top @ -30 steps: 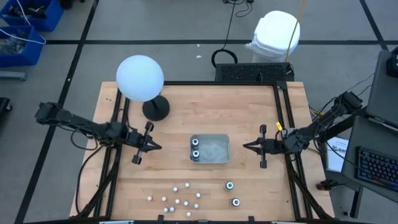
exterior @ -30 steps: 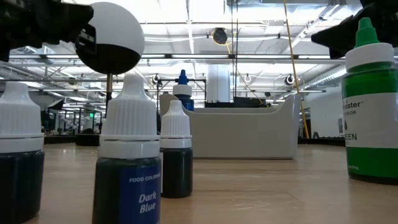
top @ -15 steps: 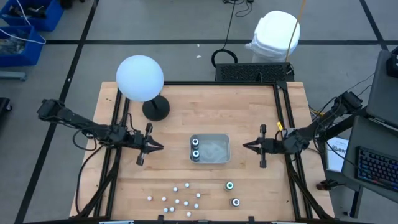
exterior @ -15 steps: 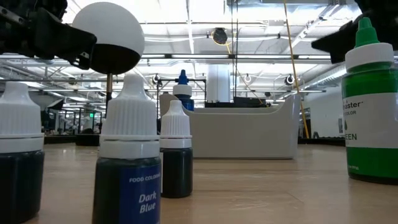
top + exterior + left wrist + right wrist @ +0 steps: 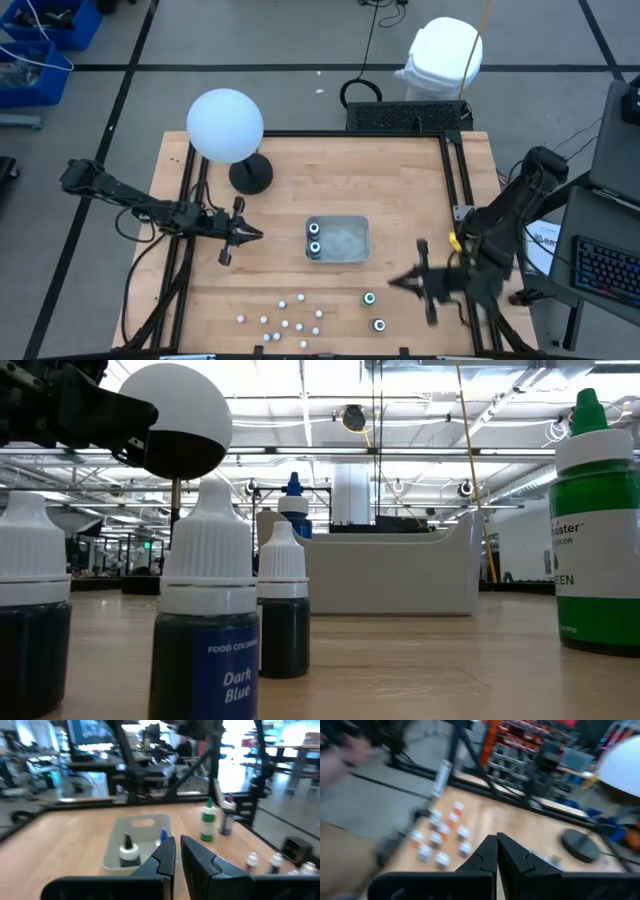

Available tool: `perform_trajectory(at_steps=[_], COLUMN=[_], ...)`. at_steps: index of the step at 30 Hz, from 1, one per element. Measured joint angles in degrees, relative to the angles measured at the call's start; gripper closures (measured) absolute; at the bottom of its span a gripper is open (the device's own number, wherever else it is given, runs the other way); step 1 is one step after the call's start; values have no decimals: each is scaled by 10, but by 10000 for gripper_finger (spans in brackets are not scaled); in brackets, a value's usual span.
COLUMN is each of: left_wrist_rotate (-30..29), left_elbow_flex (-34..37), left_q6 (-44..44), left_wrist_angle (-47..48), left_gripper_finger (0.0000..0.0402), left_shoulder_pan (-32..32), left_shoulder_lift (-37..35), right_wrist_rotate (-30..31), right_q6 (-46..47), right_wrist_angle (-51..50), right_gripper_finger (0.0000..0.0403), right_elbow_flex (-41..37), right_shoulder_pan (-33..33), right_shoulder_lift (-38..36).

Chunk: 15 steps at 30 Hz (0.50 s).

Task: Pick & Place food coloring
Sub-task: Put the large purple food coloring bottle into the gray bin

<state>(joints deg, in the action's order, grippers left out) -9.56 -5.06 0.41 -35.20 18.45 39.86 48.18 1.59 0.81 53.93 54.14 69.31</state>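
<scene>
The left gripper (image 5: pixel 258 235) hovers over the wooden table (image 5: pixel 280 170) beside the grey rectangular plastic tray (image 5: pixel 350 243), its fingers (image 5: pixel 162 860) slightly parted and holding nothing. The right gripper (image 5: pixel 393 283) hangs near the front edge with fingers pressed together, empty. The tray holds two dark food coloring bottles (image 5: pixel 314 239) at its left end. A green-topped bottle, a purple-topped bottle and a cluster of small whitish bottles (image 5: pixel 285 316) stand on the table near the front.
</scene>
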Motion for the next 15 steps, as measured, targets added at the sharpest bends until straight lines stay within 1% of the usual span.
perform_trajectory(at_steps=[3, 6, 8, 11, 15], left_wrist_rotate=[-51, -91, -100, -100, -96], left_elbow_flex=[0, 0, 0, 0, 0], left_q6=[5, -23, -41, -42, -41], left_wrist_angle=[-29, -45, -52, -50, -35], left_gripper_finger=[364, 364, 364, 364, 364], left_shoulder_pan=[0, -1, 0, 0, 0], left_shoulder_lift=[0, 0, 0, 0, 0], right_wrist_rotate=[26, 81, 102, 101, 104], right_q6=[32, 37, 45, 48, 46], right_wrist_angle=[-5, 5, 30, 77, 62], right_gripper_finger=[403, 402, 396, 374, 325], right_elbow_flex=[42, 51, 51, 53, 53], right_shoulder_pan=[32, 51, 61, 70, 82], right_shoulder_lift=[56, 104, 126, 158, 196])
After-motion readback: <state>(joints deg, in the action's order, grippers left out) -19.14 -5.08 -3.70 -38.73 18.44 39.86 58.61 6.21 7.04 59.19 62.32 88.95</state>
